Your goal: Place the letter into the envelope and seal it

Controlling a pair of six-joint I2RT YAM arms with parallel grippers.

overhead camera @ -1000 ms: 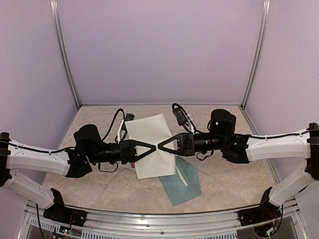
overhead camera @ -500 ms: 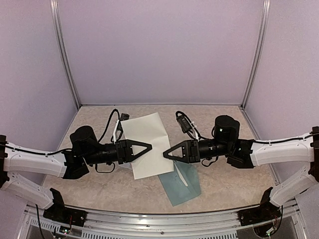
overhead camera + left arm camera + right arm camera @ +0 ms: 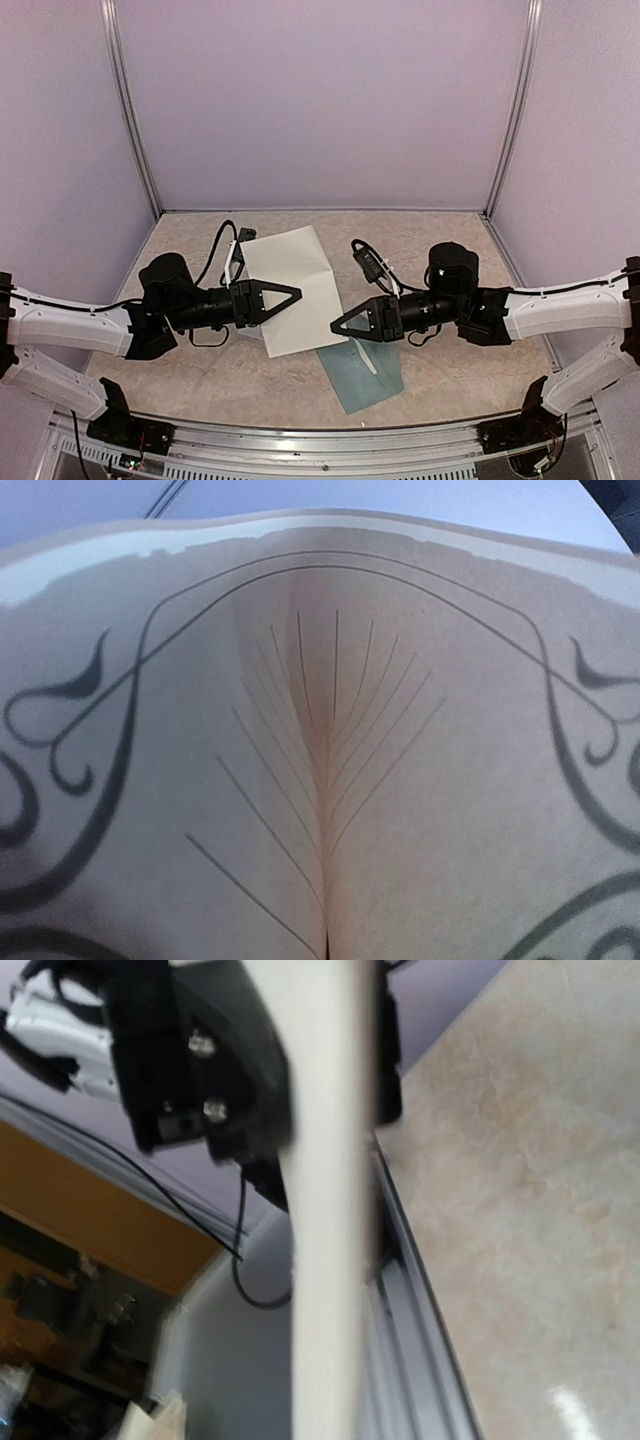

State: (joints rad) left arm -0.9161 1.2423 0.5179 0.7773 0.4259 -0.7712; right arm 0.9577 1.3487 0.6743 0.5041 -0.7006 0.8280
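R claw (image 3: 335,327) slid back, envelope (image 3: 368,378) beneath; L claw (image 3: 297,293) pinches letter (image 3: 295,262).

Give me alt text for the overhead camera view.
A white letter is pinched by the left claw, with the right claw at its near edge. A teal envelope lies on the beige table, partly under the letter.

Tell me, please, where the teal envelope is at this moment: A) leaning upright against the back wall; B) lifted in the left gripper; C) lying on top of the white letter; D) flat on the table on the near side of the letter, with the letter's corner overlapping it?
D: the overhead view shows the envelope flat on the table, its far edge covered by the near corner of the letter.
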